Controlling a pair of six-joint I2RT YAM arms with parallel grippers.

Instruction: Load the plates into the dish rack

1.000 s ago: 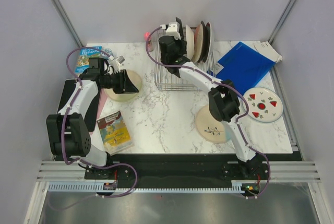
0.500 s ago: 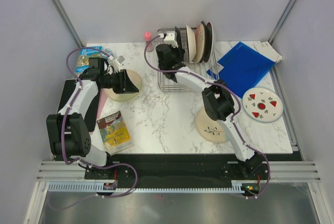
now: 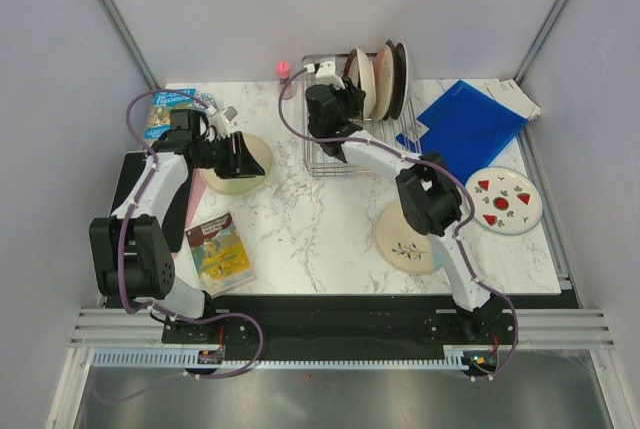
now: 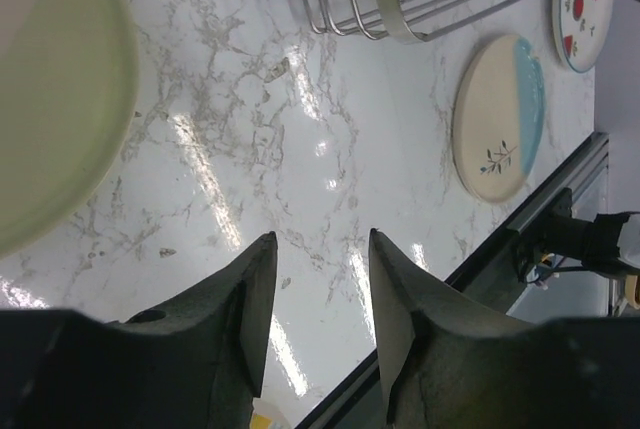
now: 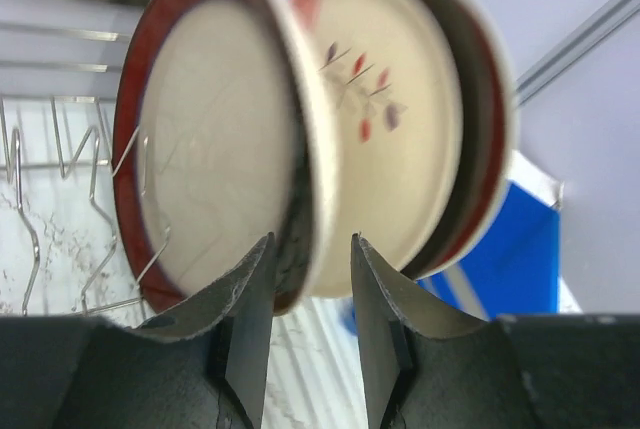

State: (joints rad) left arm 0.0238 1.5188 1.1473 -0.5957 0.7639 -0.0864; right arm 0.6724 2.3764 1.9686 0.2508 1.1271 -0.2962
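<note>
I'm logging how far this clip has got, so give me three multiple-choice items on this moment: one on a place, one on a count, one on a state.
1. How is the twig-motif plate placed?
A) held in the air
B) standing upright
C) lying flat on the table

2. How many plates lie flat outside the dish rack?
A) three
B) one
C) five

3. The left pincer is:
A) shut on a plate
B) open and empty
C) out of view

Answers:
1. C: it rests on the marble, nearer than the rack.
2. A: it, the yellow plate and the red-shapes plate.
3. B: its fingers stand apart with only marble between them.
</note>
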